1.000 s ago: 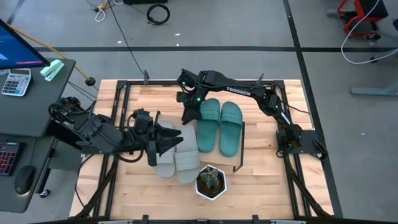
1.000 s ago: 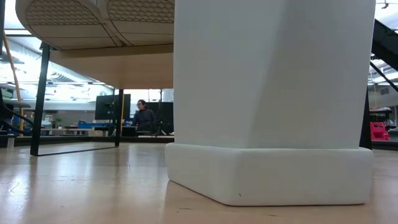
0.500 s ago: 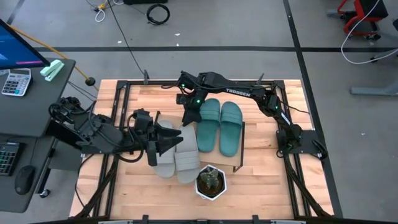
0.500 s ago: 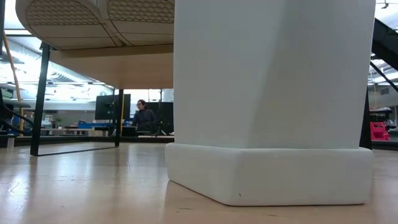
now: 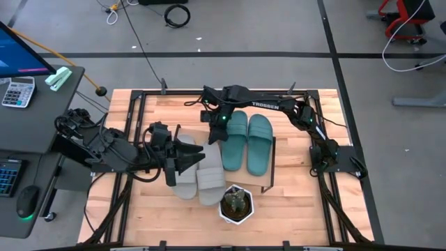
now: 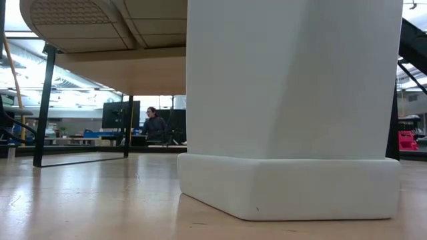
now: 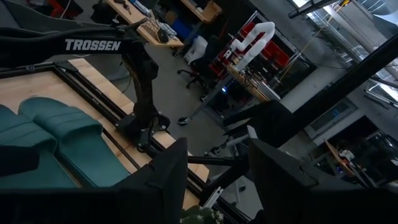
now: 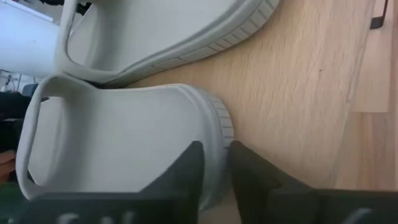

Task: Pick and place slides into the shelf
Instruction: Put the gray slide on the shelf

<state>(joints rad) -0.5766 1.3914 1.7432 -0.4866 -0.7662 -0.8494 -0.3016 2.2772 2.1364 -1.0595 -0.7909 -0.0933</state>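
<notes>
I see the white planter (image 5: 235, 203) nearest, then the grey slides (image 5: 198, 174) hanging off the shelf (image 5: 270, 178) edge. Right gripper (image 8: 214, 163) pinches one grey rim — apparently to reseat it. Left gripper (image 5: 182, 155) hovers, fingers apart. Teal slides (image 5: 247, 139) sit beyond.

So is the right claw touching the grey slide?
Touching: the right wrist view shows the right claw pinching the rim of the grey slide.

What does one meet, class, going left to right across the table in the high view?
Left gripper → grey slides → teal-green slides, with the shelf beneath; the right gripper and potted plant overlap these, so they are left out.
</notes>
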